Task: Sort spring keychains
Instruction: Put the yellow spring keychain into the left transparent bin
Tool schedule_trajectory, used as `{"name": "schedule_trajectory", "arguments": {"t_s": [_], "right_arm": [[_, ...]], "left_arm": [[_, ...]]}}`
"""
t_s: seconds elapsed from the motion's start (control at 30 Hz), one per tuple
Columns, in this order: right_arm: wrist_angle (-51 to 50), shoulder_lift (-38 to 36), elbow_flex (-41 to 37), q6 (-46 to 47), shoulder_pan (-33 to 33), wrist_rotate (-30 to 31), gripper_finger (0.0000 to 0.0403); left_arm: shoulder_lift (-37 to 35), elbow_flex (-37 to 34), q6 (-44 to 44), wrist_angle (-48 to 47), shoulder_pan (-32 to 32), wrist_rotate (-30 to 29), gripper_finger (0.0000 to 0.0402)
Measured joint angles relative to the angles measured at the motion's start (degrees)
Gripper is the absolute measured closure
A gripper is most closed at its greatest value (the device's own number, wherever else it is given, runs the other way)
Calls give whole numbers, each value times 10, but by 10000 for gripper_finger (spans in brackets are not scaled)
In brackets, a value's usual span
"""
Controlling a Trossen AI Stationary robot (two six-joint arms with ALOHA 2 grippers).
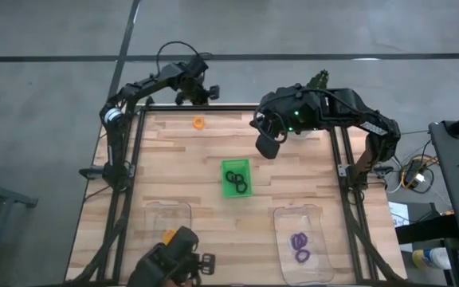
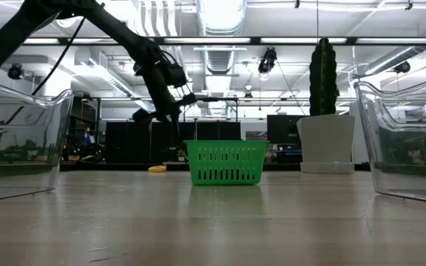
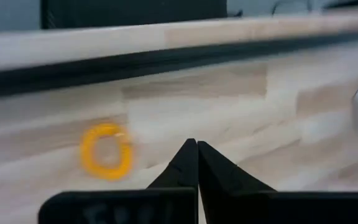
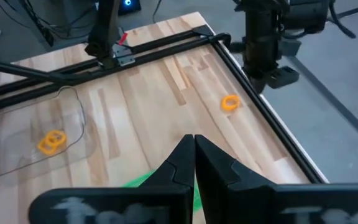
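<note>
Holding orange keychains (image 1: 168, 235), near clear container (image 1: 170, 215); its twin (image 1: 301, 243) holds purple keychains (image 1: 300, 243). Mid-table green tray (image 1: 236, 177) holds black keychains (image 1: 236, 180). Lone orange keychain (image 1: 198, 123) lies on wood near far edge, just beside left gripper (image 1: 191, 96), not gripped; fingers pressed together, empty. Left arm stretched over far edge. Right gripper (image 1: 266, 147) hovers beyond tray, pressed together, empty.
</note>
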Motion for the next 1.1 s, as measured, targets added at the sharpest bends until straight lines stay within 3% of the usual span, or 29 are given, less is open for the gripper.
{"name": "schedule_trajectory", "arguments": {"t_s": [0.07,0.2,0.6,0.77,1.1], "right_arm": [[0,0,0,-2,-3,-3,394],[0,0,0,-11,-7,-3,394],[-28,0,-19,-12,-8,-3,394],[-27,0,-28,-11,-11,-3,394],[-25,-2,-28,-11,-34,-3,394]], "left_arm": [[-1,16,68,-46,4,-23,401],[0,27,142,-113,14,-131,401],[2,20,393,-133,48,-264,401],[9,13,481,-166,37,-236,401],[10,-18,538,-191,5,-169,401]]}}
